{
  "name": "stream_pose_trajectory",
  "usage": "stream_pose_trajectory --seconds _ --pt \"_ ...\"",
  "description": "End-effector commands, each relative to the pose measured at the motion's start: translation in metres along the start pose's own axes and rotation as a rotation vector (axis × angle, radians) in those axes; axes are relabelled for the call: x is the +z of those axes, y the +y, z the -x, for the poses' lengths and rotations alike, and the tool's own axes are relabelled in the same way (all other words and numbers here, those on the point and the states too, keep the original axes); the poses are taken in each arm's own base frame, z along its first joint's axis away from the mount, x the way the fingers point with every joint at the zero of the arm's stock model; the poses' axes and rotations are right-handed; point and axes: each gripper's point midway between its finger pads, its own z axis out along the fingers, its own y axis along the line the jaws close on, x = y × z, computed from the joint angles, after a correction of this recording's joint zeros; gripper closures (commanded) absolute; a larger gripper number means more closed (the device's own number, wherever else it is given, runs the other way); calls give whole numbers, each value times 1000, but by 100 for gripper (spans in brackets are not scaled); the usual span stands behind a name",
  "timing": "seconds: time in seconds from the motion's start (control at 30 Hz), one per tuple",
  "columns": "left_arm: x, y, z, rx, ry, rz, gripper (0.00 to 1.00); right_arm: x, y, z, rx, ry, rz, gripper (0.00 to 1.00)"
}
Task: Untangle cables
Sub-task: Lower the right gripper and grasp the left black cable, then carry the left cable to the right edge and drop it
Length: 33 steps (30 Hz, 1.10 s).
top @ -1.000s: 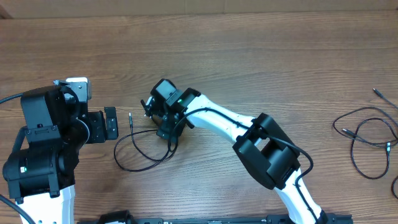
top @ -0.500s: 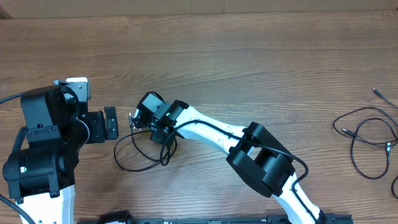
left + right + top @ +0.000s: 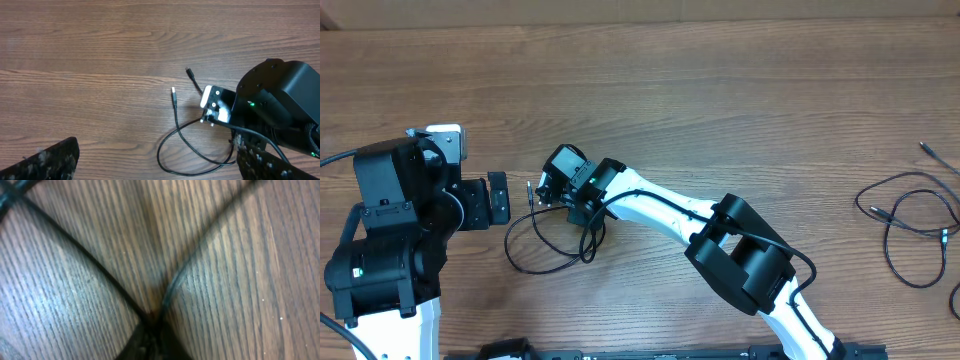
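A thin black cable [image 3: 542,262] lies in a loop on the wooden table, left of centre, with its two plug ends [image 3: 174,95] pointing away. My right gripper [image 3: 584,214] is down at the loop's right side and shut on the cable. In the right wrist view two strands [image 3: 75,245] run together into the closed fingertips [image 3: 152,340]. My left gripper [image 3: 498,197] hangs open just left of the loop. Its dark fingers [image 3: 50,160] stand wide apart at the bottom corners of the left wrist view, holding nothing.
A second tangle of black cables [image 3: 910,215] lies at the table's far right edge. My right arm [image 3: 670,205] stretches across the table's middle from the front. The left arm's base [image 3: 380,250] fills the front left corner.
My right gripper moved a little to the left along the loop and closed on the cable. The left arm has stayed where it was.
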Motion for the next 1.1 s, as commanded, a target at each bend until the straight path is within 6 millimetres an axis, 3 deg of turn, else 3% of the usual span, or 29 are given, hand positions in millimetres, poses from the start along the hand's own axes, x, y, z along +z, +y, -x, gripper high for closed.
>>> stream_pose_trajectory --seconds 0.0,0.3,0.47,0.6,0.7,0.83,0.9,1.03,1.07 --pt "-1 2 2 -20 -7 9 0 18 -8 -21 -2 64 -15 96" --pt "-1 2 2 -20 -7 9 0 16 -53 -48 104 95 -38 96" --pt "-1 2 2 -20 -7 9 0 10 -110 -86 294 139 -133 96" --pt "-1 2 2 -20 -7 9 0 -2 -166 -129 438 199 -269 96" --pt "-1 2 2 -20 -7 9 0 -21 -219 -181 578 262 -392 96" --pt "-1 2 2 -20 -7 9 0 -50 -271 -252 795 302 -471 96" --pt "-1 2 2 -20 -7 9 0 -73 -302 -304 977 306 -520 96" --pt "-1 2 2 -20 -7 9 1 -118 -338 -387 1307 278 -614 96" --pt "-1 2 2 -20 -7 9 0 -141 -348 -424 1463 246 -633 96"
